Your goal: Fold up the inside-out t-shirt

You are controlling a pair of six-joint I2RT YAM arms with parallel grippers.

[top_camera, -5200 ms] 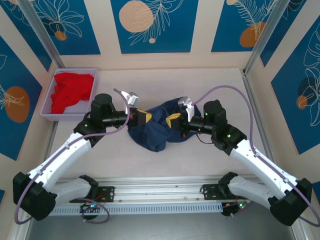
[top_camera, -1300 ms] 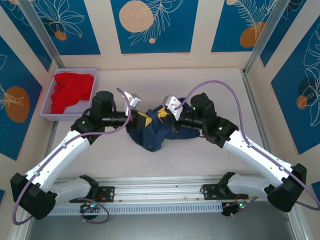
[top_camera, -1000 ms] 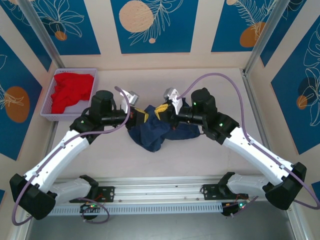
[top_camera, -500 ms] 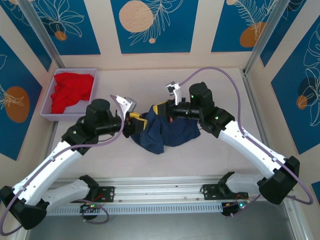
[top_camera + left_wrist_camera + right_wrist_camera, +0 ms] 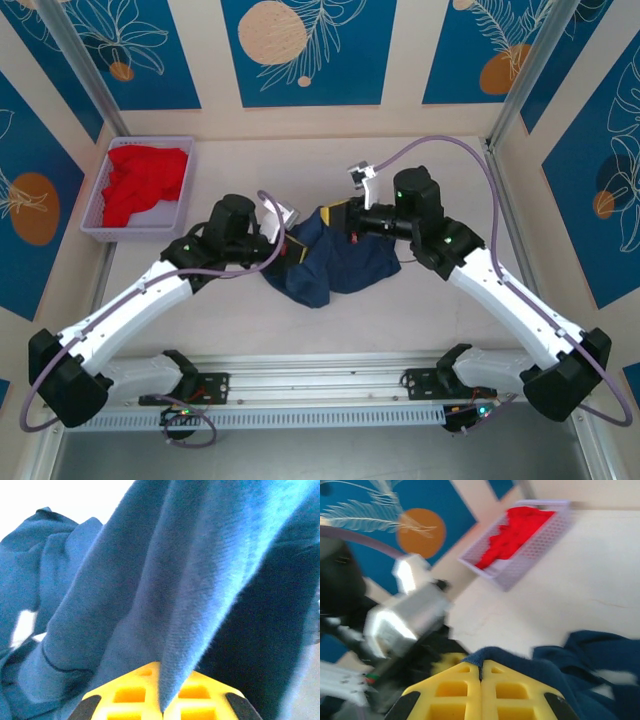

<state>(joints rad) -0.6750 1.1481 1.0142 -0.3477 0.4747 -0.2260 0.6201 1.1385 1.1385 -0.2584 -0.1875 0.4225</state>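
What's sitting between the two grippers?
A bunched stretch of the navy t-shirt, pinched at either end by the left gripper and right gripper; the top view shows it.

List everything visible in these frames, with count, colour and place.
t-shirt: one, navy blue, bunched at the table's middle
red garment: one, red, inside the basket
basket: one, lavender, table's far left corner
table: one, pale beige, beneath everything
wall panels: several, blue with orange circles, around the table
rail: one, silver, near edge
left arm: one, white and black, reaching from near left
right arm: one, white and black, reaching from near right
left gripper: one, yellow fingers, shut on the t-shirt
right gripper: one, yellow fingers, shut on the t-shirt
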